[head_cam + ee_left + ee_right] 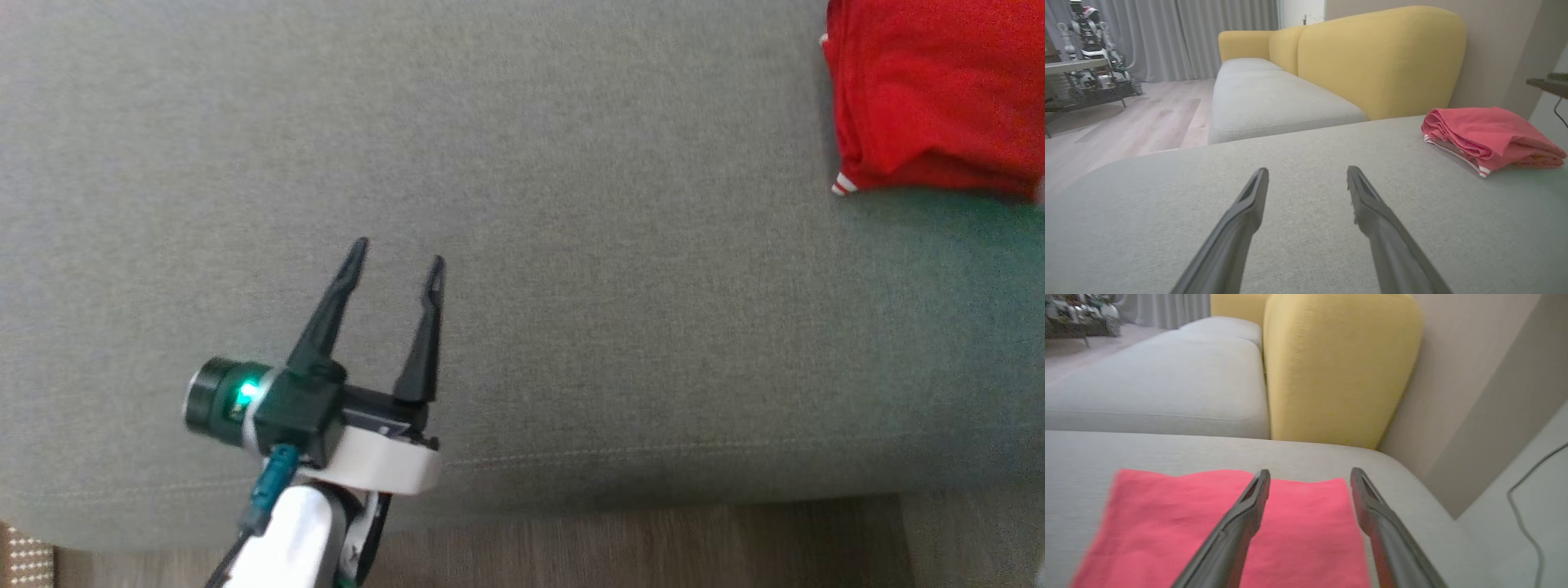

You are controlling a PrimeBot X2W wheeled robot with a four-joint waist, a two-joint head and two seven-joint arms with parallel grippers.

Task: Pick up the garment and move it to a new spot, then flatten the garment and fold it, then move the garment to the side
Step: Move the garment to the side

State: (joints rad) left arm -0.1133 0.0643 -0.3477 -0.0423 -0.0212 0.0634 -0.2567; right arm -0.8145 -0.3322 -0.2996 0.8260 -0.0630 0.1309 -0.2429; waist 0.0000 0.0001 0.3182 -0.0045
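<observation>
Grey sofa cushion [612, 286] carries the folded red garment [931, 98], which lies well off to the right of the left gripper [398, 251] and beneath the right gripper [1310, 473], both spread wide and holding nothing.

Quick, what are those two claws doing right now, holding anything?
Left claw: open, empty, over the grey fabric sofa cushion.
Right claw: open, empty, over the folded red cloth garment.
</observation>
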